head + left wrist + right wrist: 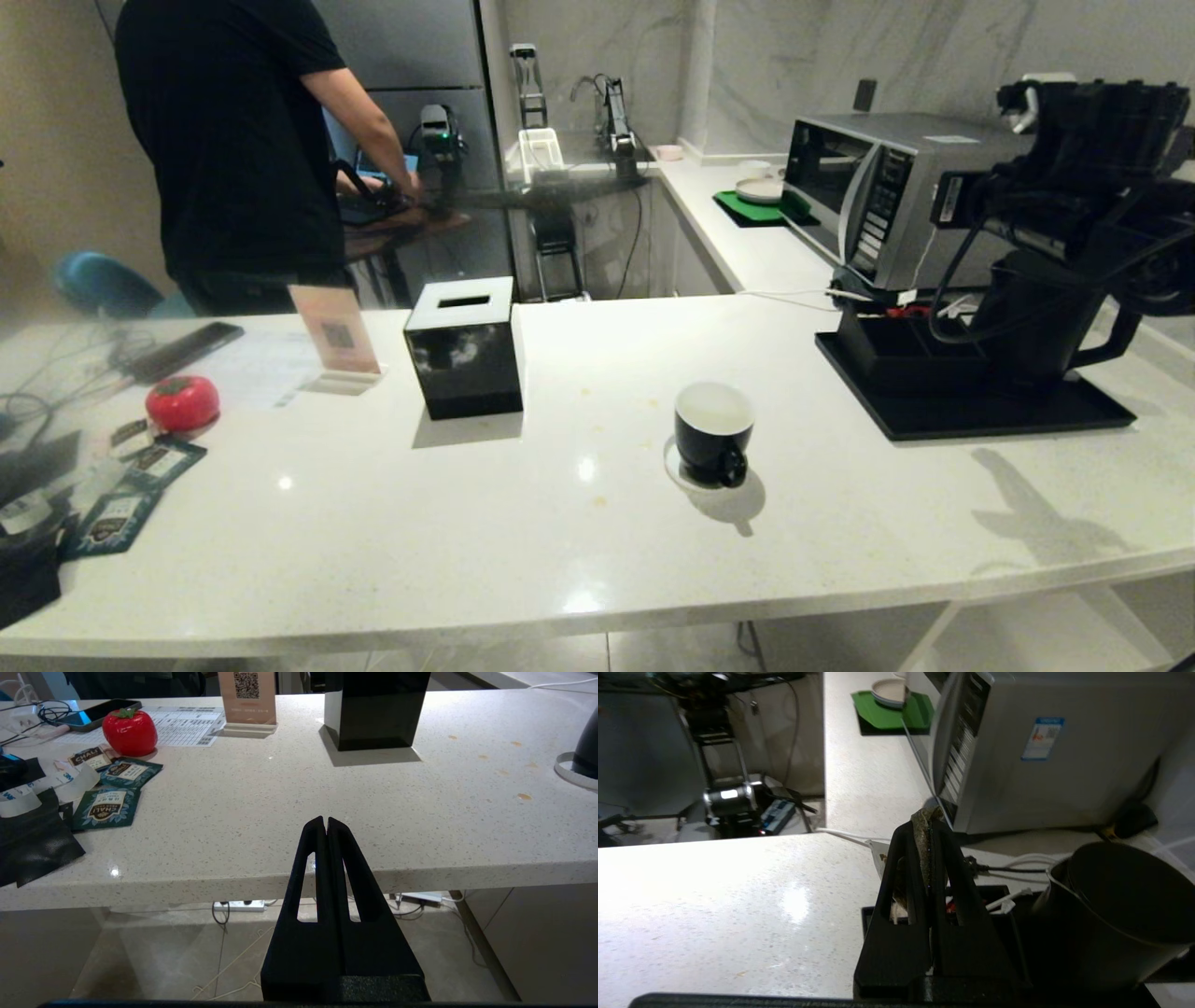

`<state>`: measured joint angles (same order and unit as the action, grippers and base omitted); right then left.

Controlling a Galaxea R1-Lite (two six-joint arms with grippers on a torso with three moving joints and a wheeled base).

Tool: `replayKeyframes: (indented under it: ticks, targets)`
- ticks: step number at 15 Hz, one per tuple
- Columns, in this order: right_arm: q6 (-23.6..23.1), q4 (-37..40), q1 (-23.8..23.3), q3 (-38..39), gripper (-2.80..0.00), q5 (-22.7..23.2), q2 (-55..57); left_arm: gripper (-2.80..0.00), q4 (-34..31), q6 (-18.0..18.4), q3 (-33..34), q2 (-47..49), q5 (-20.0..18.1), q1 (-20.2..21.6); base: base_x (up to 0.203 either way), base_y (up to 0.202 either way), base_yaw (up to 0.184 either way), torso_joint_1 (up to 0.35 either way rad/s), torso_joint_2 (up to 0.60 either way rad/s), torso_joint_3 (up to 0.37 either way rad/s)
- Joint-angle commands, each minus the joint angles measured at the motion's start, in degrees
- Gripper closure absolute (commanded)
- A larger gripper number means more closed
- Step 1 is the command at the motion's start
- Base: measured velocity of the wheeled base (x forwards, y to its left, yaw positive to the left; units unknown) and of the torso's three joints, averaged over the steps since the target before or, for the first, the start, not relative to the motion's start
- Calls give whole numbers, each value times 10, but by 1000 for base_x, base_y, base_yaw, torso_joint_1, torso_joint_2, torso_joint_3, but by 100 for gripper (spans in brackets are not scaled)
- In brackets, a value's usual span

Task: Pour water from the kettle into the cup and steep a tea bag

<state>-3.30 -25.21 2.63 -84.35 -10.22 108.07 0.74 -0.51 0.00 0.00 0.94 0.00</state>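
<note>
The left gripper [325, 822] waits low in front of the counter's [579, 560] edge, with its two fingers pressed flat together and nothing between them. On the left part of the counter lie some flat blue packets [106, 807] and a red tomato-shaped thing [182, 402], and farther along stands a black tissue box [463, 347]. Near the middle sits the cup [712, 432] on its white saucer [674, 469], well apart from both grippers. It is small and hard, and I think it could tip or chip if bumped. On the right, the right gripper [924, 826] is up in the air next to the kettle [1111, 914], which stands on a black tray [980, 415] in front of the microwave [887, 196]. Its fingers are squeezed shut on the tea bag [923, 835]. The bag is pinched flat between the two fingers, and a little brown tip pokes out past the fingertips. A pale tag [879, 857] peeks out just beside one finger. The bag looks very light, soft and floppy, so I think it could tear or slip. The best place to hold it is near its top. The kettle is big and probably heavy with water, so its loop handle [1111, 341] is the place to grab.
</note>
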Motion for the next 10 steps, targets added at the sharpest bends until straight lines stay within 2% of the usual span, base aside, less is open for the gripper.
replayKeyframes:
  ticks: [1, 8, 10]
  targets:
    - [0, -1, 0, 0, 0, 14, -17, 0, 0, 0, 0, 1, 0, 0, 0, 0, 0, 0, 0, 0]
    - [-1, -2, 3, -4, 0, 96, -40, 0, 0, 0, 0, 1, 0, 0, 0, 0, 0, 0, 0, 0]
    - [0, -3, 23, -1, 0, 109, -53, 0, 0, 0, 0, 1, 0, 0, 0, 0, 0, 0, 0, 0]
